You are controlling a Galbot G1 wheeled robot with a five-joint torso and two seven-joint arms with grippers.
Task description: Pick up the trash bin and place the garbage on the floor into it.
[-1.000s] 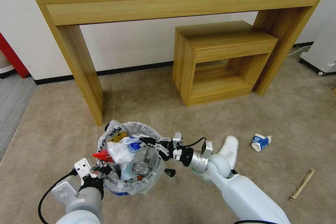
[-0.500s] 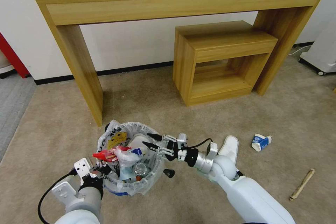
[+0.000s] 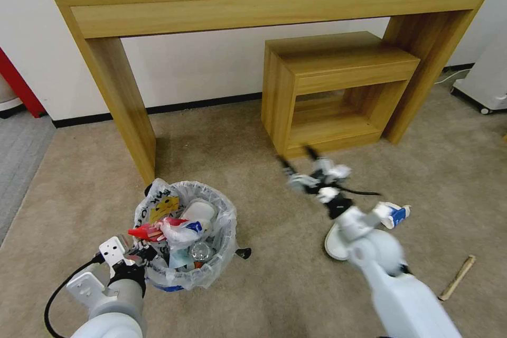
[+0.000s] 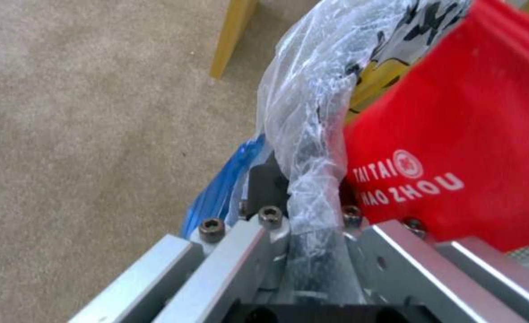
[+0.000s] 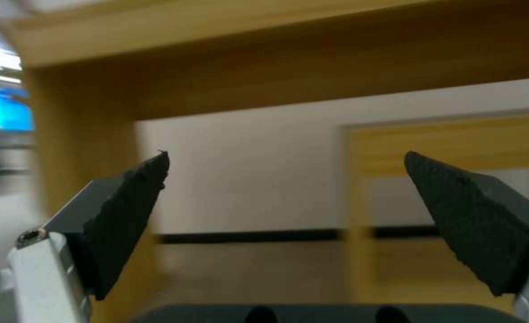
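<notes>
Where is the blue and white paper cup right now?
In the head view the paper cup lies on the carpet to the robot's right, just past the white slipper.

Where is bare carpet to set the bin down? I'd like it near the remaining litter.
Bare carpet lies between the trash bin and the white slipper, and ahead of the bin toward the small wooden stand. It is crowded on the right, where the slipper, the paper cup and the wooden stick lie.
</notes>
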